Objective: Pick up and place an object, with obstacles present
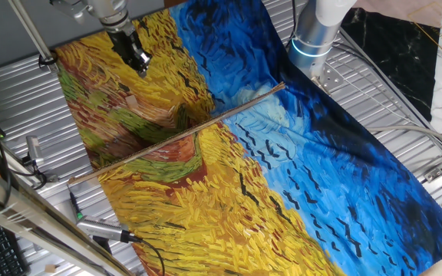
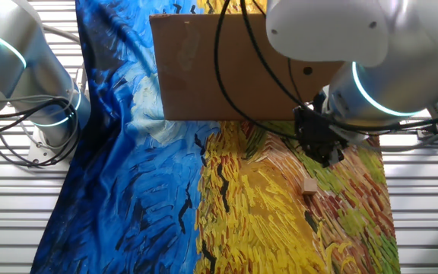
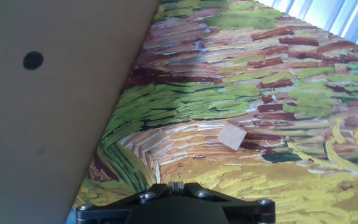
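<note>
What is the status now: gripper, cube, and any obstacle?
Gripper above the cloth, nothing held; jaws closed. Wooden cube lies free on the painted cloth. Brown board stands upright across the cloth, apart from the gripper.

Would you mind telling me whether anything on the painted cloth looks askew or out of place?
Nothing looks damaged or spilled. The brown board stands upright diagonally across the cloth, and the small cube sits turned at an angle.

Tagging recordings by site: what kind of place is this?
Most likely a robot lab test bench, not a home or shop. A ribbed metal table is draped with a painted cloth, a second robot arm base is mounted on it, and loose cables run across it.
</note>
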Robot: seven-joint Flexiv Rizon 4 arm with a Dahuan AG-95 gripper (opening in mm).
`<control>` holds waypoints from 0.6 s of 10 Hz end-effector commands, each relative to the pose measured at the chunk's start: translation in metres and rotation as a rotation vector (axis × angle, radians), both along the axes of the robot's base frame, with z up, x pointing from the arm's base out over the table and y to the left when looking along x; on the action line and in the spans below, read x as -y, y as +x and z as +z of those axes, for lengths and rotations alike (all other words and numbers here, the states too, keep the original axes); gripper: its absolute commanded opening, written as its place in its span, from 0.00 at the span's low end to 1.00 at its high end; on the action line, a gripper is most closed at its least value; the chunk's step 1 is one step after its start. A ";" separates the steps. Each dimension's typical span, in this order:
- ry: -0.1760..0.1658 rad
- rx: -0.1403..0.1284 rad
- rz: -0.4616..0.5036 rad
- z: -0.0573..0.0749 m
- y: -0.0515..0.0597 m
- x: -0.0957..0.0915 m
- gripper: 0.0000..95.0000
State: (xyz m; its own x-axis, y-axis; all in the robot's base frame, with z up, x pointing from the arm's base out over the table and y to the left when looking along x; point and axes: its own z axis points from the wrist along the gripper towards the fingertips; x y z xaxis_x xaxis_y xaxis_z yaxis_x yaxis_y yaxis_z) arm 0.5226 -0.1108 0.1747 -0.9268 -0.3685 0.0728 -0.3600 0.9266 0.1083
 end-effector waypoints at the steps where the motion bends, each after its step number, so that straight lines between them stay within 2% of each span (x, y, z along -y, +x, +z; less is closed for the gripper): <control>1: -0.007 0.011 -0.017 0.000 -0.001 0.000 0.00; 6: -0.009 0.007 -0.035 0.000 -0.001 0.000 0.00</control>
